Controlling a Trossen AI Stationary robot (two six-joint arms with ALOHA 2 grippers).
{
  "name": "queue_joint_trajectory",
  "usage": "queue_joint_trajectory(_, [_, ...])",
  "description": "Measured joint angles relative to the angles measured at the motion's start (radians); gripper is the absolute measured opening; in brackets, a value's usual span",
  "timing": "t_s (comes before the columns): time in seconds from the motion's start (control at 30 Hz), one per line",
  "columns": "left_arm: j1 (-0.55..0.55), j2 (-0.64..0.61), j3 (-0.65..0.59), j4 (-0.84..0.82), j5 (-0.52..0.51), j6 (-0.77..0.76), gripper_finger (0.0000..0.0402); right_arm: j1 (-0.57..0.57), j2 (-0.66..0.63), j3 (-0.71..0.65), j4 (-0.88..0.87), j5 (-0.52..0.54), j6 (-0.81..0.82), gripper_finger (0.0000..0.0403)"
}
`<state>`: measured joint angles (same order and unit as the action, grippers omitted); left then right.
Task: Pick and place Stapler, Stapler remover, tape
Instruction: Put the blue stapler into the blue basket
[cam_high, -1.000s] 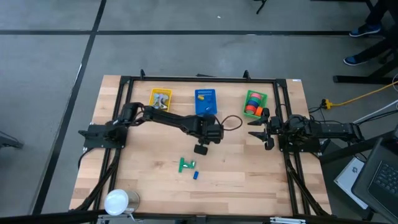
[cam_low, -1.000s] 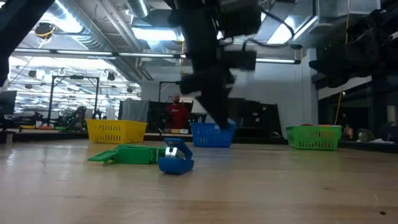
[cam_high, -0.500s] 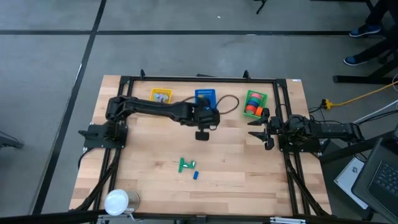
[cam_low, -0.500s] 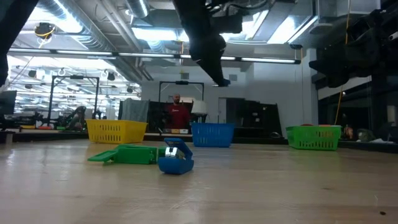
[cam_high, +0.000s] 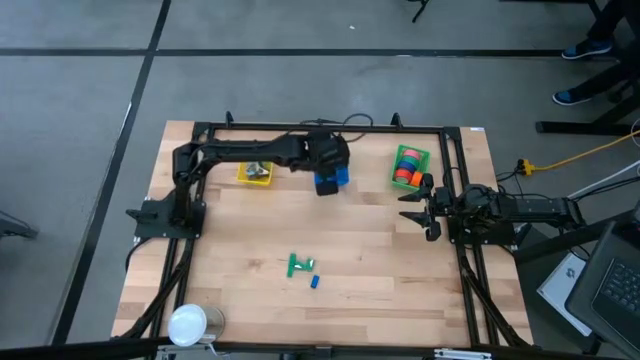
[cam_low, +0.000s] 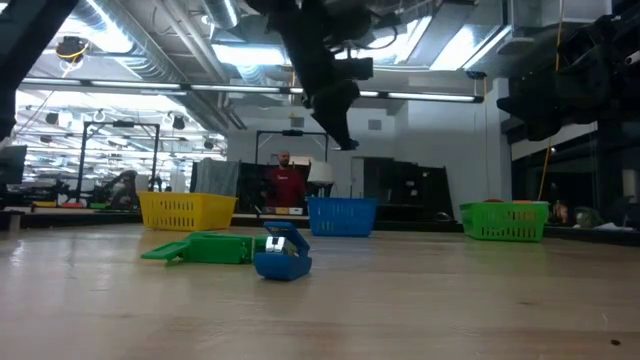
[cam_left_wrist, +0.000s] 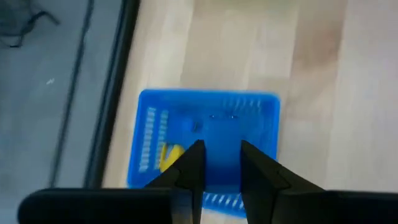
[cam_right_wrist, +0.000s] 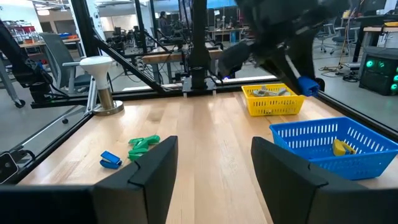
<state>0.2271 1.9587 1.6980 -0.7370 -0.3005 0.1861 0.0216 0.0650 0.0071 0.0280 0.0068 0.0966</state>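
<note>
The left gripper (cam_high: 326, 184) hangs above the blue plastic mesh basket (cam_left_wrist: 149, 124) at the middle of the wooden desk's (cam_high: 380, 270) far edge, its fingers (cam_left_wrist: 193, 165) drawn close and pinching a small blue piece (cam_right_wrist: 308, 86) (best seen from the right wrist). The right gripper (cam_high: 428, 213) waits at the desk's right edge with its fingers spread and nothing between them. The round tape rolls (cam_high: 404, 172), orange, red and green, lie in the green mesh basket (cam_high: 421, 156) near the far right corner. A green stapler (cam_high: 299, 265) and a small blue stapler remover (cam_high: 314, 282) lie just beside each other toward the near edge. A yellow mesh basket (cam_high: 255, 174) stands left of the blue one.
</note>
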Motion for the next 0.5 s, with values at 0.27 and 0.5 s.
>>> queue_joint_trajectory(0.27, [0.086,0.043,-0.084,0.216,0.091,0.000,0.0069,0.000,0.000,0.000,0.000,0.000,0.000,0.0211])
queue_joint_trajectory(0.5, [0.125,0.101,-0.106,0.204,0.034,-0.081,0.0080,0.000,0.000,0.000,0.001,0.000,0.000,0.0211])
